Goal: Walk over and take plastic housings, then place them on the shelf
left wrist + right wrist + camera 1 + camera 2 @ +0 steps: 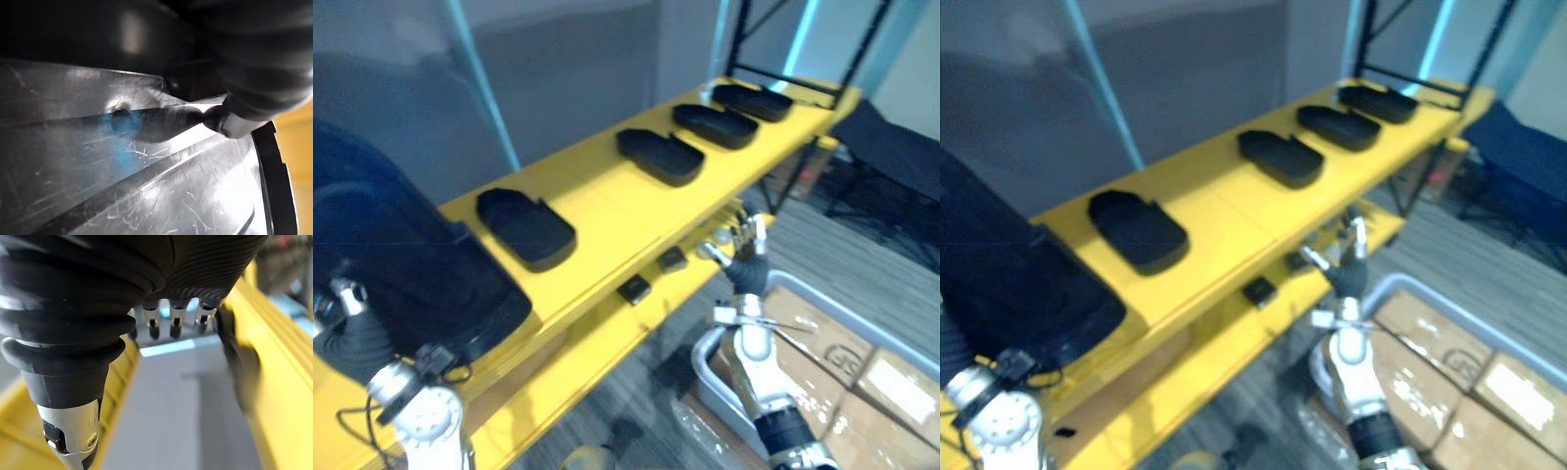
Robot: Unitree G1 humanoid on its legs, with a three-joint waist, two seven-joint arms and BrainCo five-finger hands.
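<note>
Left robot hand (350, 328) low at the near end of the yellow shelf (607, 211); a large black plastic housing (421, 264) sits over it, tilted, its far edge over the shelf's top board; the left wrist view looks along the housing's glossy scratched inside, with a fingertip against it; the hand grips the housing.

Right robot hand (744, 245) raised just beside the front edge of the lower shelf board; fingers straight and spread, pointing up, holding nothing; the right wrist view shows the same loose row of fingertips with yellow board on either side.

On the top board, beyond both hands, four more black housings in a row, hollow side up, well apart from each other: first housing (527, 227) just beyond the held one; second housing (661, 157) above the right robot hand; third housing (716, 125) and fourth housing (753, 101) farther on.

Two small black parts (634, 289) on the lower board, beside the right robot hand; cardboard boxes (842, 362) in a large grey bin below it.
</note>
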